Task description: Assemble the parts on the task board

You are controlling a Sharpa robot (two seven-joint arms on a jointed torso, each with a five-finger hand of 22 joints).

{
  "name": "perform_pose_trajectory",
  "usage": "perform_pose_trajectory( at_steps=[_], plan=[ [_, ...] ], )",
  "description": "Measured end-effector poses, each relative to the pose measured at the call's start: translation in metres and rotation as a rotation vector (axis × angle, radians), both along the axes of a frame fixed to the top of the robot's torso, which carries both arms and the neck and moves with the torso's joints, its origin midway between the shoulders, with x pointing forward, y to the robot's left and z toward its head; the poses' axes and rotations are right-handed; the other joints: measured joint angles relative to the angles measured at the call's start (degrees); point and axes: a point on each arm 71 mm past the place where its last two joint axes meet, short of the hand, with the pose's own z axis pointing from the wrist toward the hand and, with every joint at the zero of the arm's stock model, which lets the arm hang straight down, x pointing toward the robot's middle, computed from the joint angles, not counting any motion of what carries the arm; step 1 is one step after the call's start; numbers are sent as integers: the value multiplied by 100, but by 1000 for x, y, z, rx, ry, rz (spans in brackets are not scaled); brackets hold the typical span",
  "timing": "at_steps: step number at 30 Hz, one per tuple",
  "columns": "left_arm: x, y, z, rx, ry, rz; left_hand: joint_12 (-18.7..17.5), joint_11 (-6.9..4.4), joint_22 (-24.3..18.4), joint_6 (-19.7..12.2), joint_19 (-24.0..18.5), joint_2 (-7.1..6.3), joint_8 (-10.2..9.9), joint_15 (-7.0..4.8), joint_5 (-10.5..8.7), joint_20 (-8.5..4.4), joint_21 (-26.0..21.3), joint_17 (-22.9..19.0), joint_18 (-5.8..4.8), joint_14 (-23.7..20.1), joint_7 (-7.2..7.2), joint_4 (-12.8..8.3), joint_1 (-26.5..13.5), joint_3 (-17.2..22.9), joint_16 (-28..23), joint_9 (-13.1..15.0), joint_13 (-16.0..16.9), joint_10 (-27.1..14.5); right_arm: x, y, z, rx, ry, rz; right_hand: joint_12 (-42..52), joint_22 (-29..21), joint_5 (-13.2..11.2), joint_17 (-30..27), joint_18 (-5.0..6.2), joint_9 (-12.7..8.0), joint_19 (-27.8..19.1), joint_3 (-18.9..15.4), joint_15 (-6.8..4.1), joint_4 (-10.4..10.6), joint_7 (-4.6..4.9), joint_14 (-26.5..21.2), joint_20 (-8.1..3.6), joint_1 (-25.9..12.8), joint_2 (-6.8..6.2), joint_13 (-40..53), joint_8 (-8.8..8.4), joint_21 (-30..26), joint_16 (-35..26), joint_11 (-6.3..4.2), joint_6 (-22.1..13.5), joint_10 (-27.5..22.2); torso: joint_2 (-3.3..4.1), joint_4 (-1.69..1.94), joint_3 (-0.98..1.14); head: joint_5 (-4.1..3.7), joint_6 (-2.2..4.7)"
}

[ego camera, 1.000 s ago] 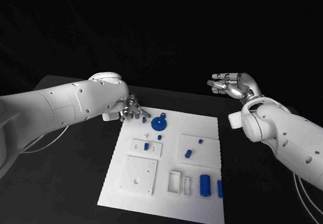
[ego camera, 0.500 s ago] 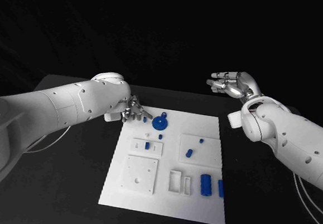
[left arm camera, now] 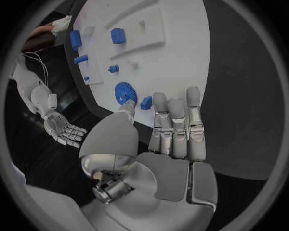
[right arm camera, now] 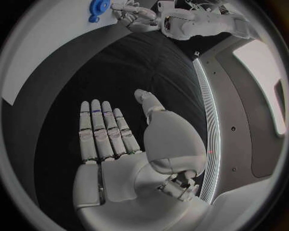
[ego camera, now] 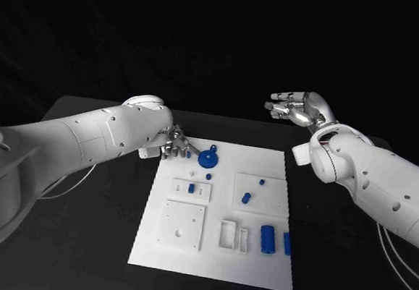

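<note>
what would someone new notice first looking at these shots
Likely the white task board in the middle of the black table, dotted with small blue parts, the round blue gear near its far edge standing out. Next, the left hand beside that gear, and the right hand raised open beyond the table.

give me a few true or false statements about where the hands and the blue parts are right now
1. The left robot hand is at the far left corner of the task board, next to the blue gear. True.
2. The right robot hand holds a blue part. False: it is open and empty, raised beyond the table's far edge.
3. The blue gear lies near the board's far edge. True.
4. The left robot hand grips the blue gear. False: its fingers are stretched out with nothing in them, and the gear lies on the board.
5. The large blue cylinder lies on the near right part of the board. True.
</note>
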Motion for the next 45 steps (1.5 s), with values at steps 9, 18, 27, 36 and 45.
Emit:
perform_pose_trajectory(
  at_steps=[9, 18, 27, 36, 45],
  plan=[
    [0, 1, -1, -8, 4, 7, 0, 21, -1, -41, 0, 232, 43, 0, 0, 0, 0, -7, 0, 0, 5, -198, 54, -138, 0, -13, -7, -21, 0, 0, 0, 0, -1, -1, 0, 0, 0, 0, 0, 0, 0, 0, 0, 0, 0, 0, 0, 0, 0, 0, 0, 0, 0, 0, 0, 0, 3, -3, -2, -8, -15],
    [1, 2, -2, -19, 9, 14, 22, 21, -1, -50, 0, 572, 63, 0, 100, 0, -23, -13, 1, 0, 10, -454, 167, -226, 21, -27, -7, -21, 1, 0, -1, -1, 0, -2, 0, 0, 0, 0, 0, 0, 0, 0, 0, 0, 0, 0, 0, 0, 0, 0, 0, 0, 0, 0, 0, 0, 3, -1, 0, -3, -23],
    [0, 4, -2, -33, 16, 21, 22, 20, -2, -51, 0, 610, 63, -21, 156, 0, -23, -13, 1, -21, 9, -537, 205, -223, 21, -33, -12, -21, 1, -2, -1, -2, 2, -7, 0, 0, -1, 0, 0, 0, 0, 0, 0, 0, 0, 0, 0, 0, 0, 0, 0, 0, 0, 0, 1, 0, -1, 4, -1, 1, -29],
    [0, 6, -3, -46, 23, 30, 22, 20, -3, -51, 0, 662, 68, -21, 167, 0, -23, -12, 0, -20, 9, -640, 213, -229, 21, -33, -17, -21, 2, -2, -2, -3, 4, -9, 0, 0, -1, 0, 0, 0, 0, 0, 0, 0, 0, 0, 0, 0, 0, 0, 0, 0, 0, 0, 1, 0, -1, -1, -5, -3, -19],
    [0, 8, -3, -60, 35, 36, 22, 20, -3, -61, 0, 753, 75, -21, 206, -1, -23, -15, 0, -20, -1, -725, 303, -171, 21, -7, -23, -21, 3, -3, -3, -3, 5, -12, 0, 0, -1, 0, 0, 0, 0, 0, 0, 0, 0, 0, 0, 0, 0, 0, 0, 0, 0, 0, 1, 0, 2, 3, -5, 15, -16]
  ],
)
